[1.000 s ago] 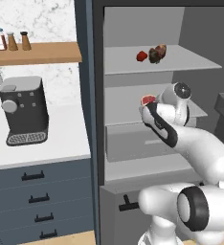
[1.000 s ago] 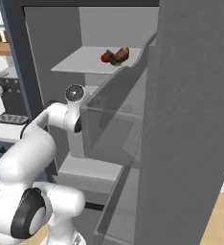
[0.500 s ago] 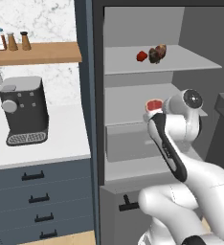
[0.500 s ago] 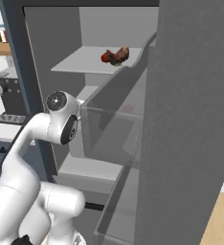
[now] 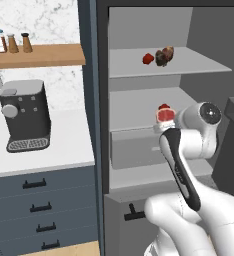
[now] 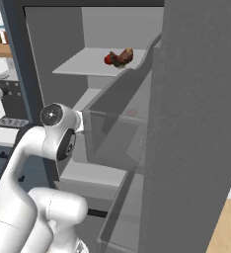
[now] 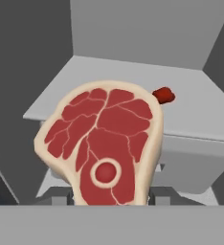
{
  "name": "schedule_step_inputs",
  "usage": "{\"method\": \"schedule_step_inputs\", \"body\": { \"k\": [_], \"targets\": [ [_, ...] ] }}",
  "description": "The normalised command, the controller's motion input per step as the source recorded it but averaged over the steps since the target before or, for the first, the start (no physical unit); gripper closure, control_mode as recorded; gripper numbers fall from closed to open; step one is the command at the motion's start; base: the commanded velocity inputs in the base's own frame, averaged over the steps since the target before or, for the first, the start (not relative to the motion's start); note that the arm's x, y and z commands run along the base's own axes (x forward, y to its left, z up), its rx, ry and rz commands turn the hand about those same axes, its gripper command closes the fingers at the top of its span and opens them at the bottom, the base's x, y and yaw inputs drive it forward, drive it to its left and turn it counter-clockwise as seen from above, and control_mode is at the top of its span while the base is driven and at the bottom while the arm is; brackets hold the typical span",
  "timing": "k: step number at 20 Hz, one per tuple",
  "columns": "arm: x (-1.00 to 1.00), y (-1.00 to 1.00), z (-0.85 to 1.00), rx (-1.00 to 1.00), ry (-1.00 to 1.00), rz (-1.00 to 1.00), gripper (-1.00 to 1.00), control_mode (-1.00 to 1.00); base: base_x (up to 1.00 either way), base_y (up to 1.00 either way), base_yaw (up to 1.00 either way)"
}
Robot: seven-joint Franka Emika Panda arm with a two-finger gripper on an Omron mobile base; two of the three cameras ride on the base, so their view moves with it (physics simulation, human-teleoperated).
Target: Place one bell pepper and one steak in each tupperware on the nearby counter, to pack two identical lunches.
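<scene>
A: What's the room like?
B: An open grey fridge (image 5: 154,70) with shelves, a marble-look wall (image 5: 34,22), and a wooden shelf (image 5: 36,54) holding bottles.
A: And below?
B: A white worktop (image 5: 64,150) with a coffee machine (image 5: 25,115) over dark blue-grey drawers (image 5: 39,205), on a wood floor (image 6: 223,227).

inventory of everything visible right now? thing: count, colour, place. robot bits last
steak: 1, red marbled with a pale tan rim, held in the gripper in front of the open fridge's middle shelf
second steak: 1, brown mottled, top fridge shelf
bell pepper: 1, red, top fridge shelf, left of the second steak
second bell pepper: 1, red, middle fridge shelf, behind the held steak
fridge drawer: 1, grey, under the middle shelf
coffee machine: 1, dark grey, on the white counter
bottles: several, mixed colours, on the wooden wall shelf
counter drawers: dark blue-grey, black handles
arm: 1, white
gripper: 1, shut on the steak
</scene>
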Motion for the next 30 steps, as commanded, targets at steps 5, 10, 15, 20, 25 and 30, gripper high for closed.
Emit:
{"method": "schedule_step_inputs", "body": {
  "k": [5, 10, 15, 20, 25, 30],
  "targets": [
    [-0.12, 0.00, 0.00, 0.00, 0.00, -0.06, 1.00, -1.00, 0.00, 0.00, 0.00],
    [-0.07, 0.00, 0.00, 0.00, 0.00, -0.04, 1.00, 1.00, -0.26, 0.03, -0.02],
    [0.00, 0.00, 0.00, 0.00, 0.00, 0.00, 1.00, 1.00, -0.83, 0.33, -0.03],
    [0.00, 0.00, 0.00, 0.00, 0.00, 0.00, 1.00, 1.00, -0.36, 0.68, 0.01],
    [0.00, 0.00, 0.00, 0.00, 0.00, 0.00, 1.00, 1.00, -0.22, 0.99, 0.04],
    [0.00, 0.00, 0.00, 0.00, 0.00, 0.00, 1.00, 1.00, -0.32, 1.00, 0.00]
  ]
}}
